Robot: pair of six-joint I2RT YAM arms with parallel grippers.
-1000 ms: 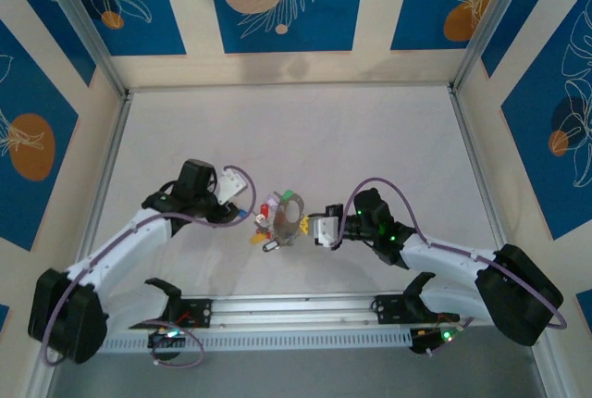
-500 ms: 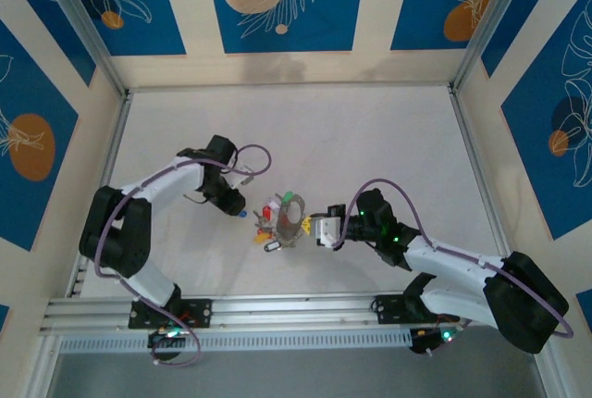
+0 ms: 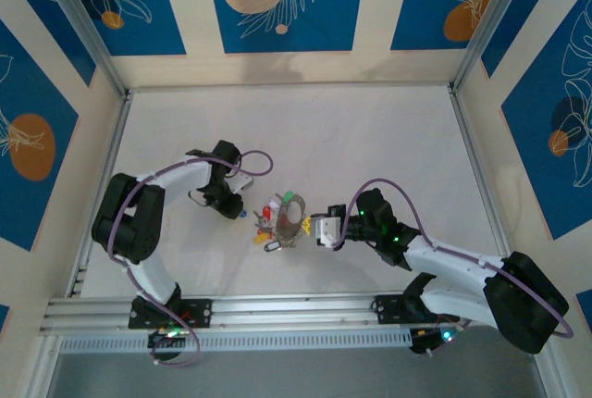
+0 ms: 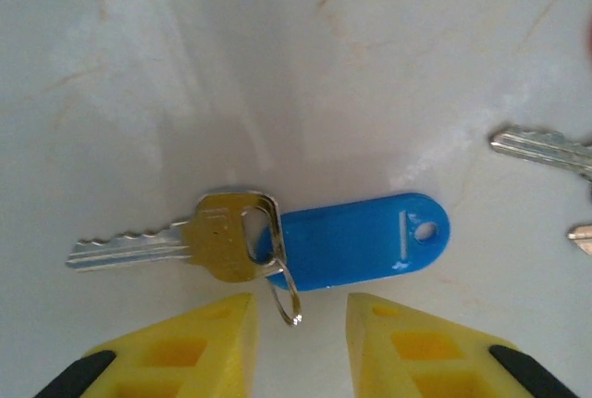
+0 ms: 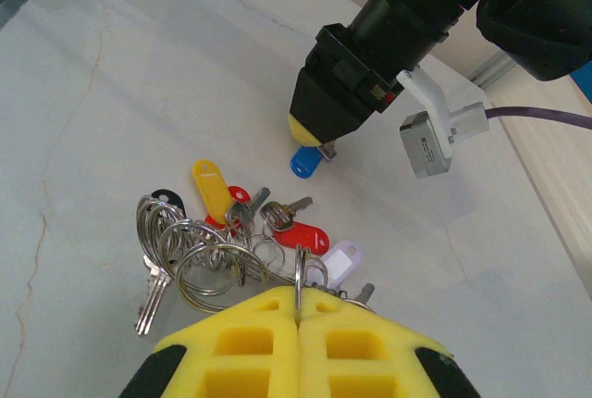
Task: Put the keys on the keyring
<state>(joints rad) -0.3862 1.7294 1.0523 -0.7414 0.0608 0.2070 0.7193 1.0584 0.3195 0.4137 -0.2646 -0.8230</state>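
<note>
Left wrist: left end effector, fingers apart, is straddling an unthreaded blue-tagged brass key; right end effector is clamping the thin grey wire keyring.

Keys bunch at keyring (blue-tagged one apart).

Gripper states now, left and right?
Left gripper: open, fingers either side of the blue-tagged key, not gripping.
Right gripper: shut on the keyring.
</note>
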